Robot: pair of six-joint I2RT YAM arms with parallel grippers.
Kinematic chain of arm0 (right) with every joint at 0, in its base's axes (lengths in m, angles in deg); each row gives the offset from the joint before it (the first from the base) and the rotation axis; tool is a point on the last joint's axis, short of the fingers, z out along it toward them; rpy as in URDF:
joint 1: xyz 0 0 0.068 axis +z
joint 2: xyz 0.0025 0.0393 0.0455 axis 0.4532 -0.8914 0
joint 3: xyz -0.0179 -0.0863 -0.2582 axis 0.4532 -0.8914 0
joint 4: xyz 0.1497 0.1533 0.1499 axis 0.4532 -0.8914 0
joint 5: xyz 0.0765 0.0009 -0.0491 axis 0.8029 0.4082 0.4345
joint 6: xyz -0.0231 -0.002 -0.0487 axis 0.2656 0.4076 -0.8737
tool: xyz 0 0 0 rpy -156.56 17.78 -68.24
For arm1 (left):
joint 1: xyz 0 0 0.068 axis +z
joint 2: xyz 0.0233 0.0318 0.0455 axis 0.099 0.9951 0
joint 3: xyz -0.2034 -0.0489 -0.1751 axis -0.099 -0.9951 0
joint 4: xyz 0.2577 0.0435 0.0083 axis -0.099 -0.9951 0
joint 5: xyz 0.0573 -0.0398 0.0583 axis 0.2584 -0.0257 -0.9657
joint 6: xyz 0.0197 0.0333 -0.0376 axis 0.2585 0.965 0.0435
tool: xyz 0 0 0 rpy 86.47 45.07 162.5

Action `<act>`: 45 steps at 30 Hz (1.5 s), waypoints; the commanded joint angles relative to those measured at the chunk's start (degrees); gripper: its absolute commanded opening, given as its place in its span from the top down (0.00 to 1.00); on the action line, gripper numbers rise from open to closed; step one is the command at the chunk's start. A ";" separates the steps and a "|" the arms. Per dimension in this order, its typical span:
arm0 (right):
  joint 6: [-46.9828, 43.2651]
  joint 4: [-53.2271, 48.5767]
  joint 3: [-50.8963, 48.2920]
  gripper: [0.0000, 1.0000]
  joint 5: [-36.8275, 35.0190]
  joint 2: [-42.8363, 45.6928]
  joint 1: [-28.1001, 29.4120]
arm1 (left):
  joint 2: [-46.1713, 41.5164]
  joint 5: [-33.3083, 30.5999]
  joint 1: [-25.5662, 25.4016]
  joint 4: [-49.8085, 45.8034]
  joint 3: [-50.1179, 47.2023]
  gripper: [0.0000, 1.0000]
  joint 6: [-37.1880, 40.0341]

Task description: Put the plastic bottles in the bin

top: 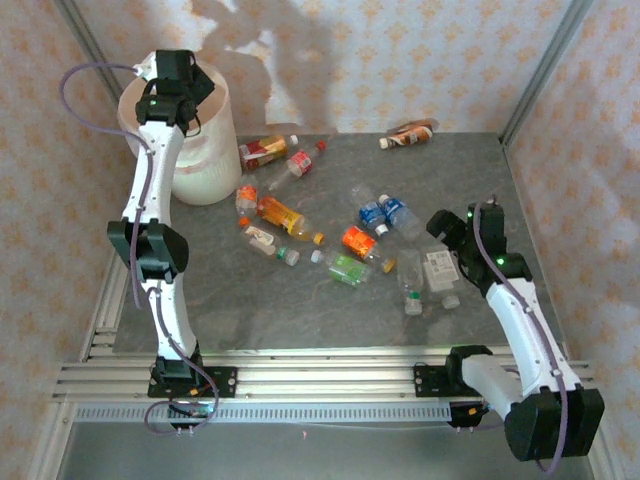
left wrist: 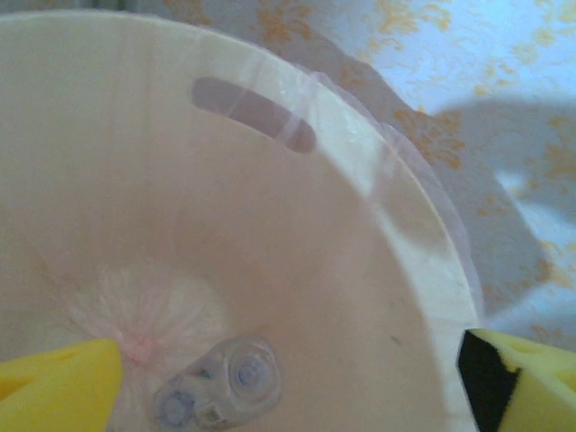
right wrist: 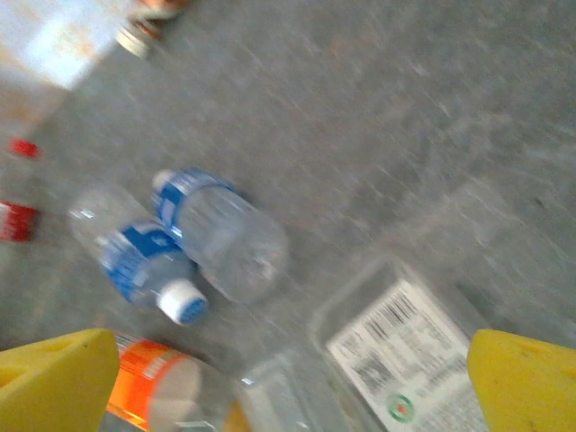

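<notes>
The bin [top: 205, 170] is placed at the far left corner of the table [top: 300, 315]. One bottle [left wrist: 220, 387] is seen on its bottom, under the left gripper [left wrist: 288, 400], whose jaws are spread wide. The right gripper [right wrist: 292, 387], jaws also apart and empty, should be centred over one blue-labelled bottle [right wrist: 225, 238] before closing.

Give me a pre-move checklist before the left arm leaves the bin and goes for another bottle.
1. Left tool open and empty: ok.
2. Clear bottle lies on the floor of the bin: ok.
3. Right tool open, holding nothing: ok.
4. Blue-label bottles centred between its fingers: not ok, off to one side.
5. Table free of bottles: not ok, many loose bottles lie there.
</notes>
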 commanded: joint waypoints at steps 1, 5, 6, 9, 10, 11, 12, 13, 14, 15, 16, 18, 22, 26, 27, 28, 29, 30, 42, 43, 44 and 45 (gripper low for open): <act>-6.44 -13.41 1.80 0.01 -5.13 -1.20 0.31 | -8.07 4.64 -0.59 -0.59 -1.09 0.00 2.96; -8.03 -16.97 0.76 0.01 -6.80 -3.59 0.31 | -16.37 8.53 -1.85 3.58 -10.07 0.00 3.51; -8.70 -16.65 0.80 0.01 -5.26 -4.09 0.32 | -18.57 10.11 -2.23 4.87 -12.64 0.00 3.47; -9.05 -15.10 0.71 0.01 -4.33 -5.71 0.31 | -23.76 15.28 -3.23 6.80 -18.83 0.00 2.79; -8.91 -15.20 1.02 0.01 -3.78 -6.51 0.31 | -24.93 17.49 -3.42 7.03 -20.14 0.00 2.59; -8.85 -15.58 1.70 0.01 -1.74 -7.35 0.31 | -26.28 20.19 -3.67 7.00 -21.47 0.00 2.30; -9.40 -15.57 2.34 0.01 1.92 -8.03 0.44 | -27.63 22.26 -4.06 6.96 -22.71 0.00 1.92; -9.94 -15.64 2.69 0.00 5.83 -8.34 0.74 | -28.75 23.59 -4.38 6.94 -24.08 0.00 1.35; -10.13 -15.63 3.01 0.00 9.70 -8.47 1.65 | -30.18 24.93 -4.77 7.24 -25.90 0.00 0.71; -9.67 -15.79 3.11 0.01 12.03 -8.34 2.81 | -31.52 26.25 -5.30 7.61 -27.92 0.00 0.06; -8.68 -16.13 2.98 0.01 12.38 -8.02 4.28 | -32.50 27.03 -5.64 7.34 -29.21 0.00 -0.44; -5.60 -17.48 2.16 0.03 10.73 -7.09 7.40 | -33.79 29.55 -6.06 4.43 -30.96 0.00 -0.22; -0.48 -18.47 -1.86 0.07 9.58 -4.08 12.99 | -37.88 31.23 -6.22 3.65 -37.87 0.00 -0.40; 2.76 -17.34 -5.50 0.10 7.12 -3.91 19.97 | -43.75 29.09 -6.23 6.76 -46.40 0.00 0.79; 3.42 -16.87 -6.02 0.11 5.43 -4.30 21.19 | -44.95 28.67 -6.22 7.50 -47.95 0.00 1.14; 4.05 -16.32 -6.40 0.13 4.05 -4.71 21.94 | -45.86 28.47 -6.21 7.99 -49.24 0.00 1.33; 4.23 -15.24 -6.89 0.17 2.68 -5.17 22.53 | -46.68 28.34 -6.22 8.31 -50.40 0.00 1.35; 4.64 -14.30 -7.46 0.19 1.42 -5.52 22.97 | -47.16 28.23 -6.18 8.46 -51.19 0.00 1.48; 3.70 0.43 -14.51 0.30 -5.33 -10.74 25.10 | -47.91 30.10 -6.18 9.60 -55.64 0.00 0.55; 3.68 1.26 -14.90 0.31 -5.76 -10.86 25.10 | -48.05 30.09 -6.20 10.00 -56.23 0.00 0.40; 3.62 2.06 -15.32 0.32 -5.87 -10.92 25.10 | -48.22 30.16 -6.25 10.28 -56.76 0.00 0.21; 3.77 2.82 -15.69 0.33 -5.79 -10.90 25.11 | -48.37 30.14 -6.22 10.38 -57.20 0.00 0.13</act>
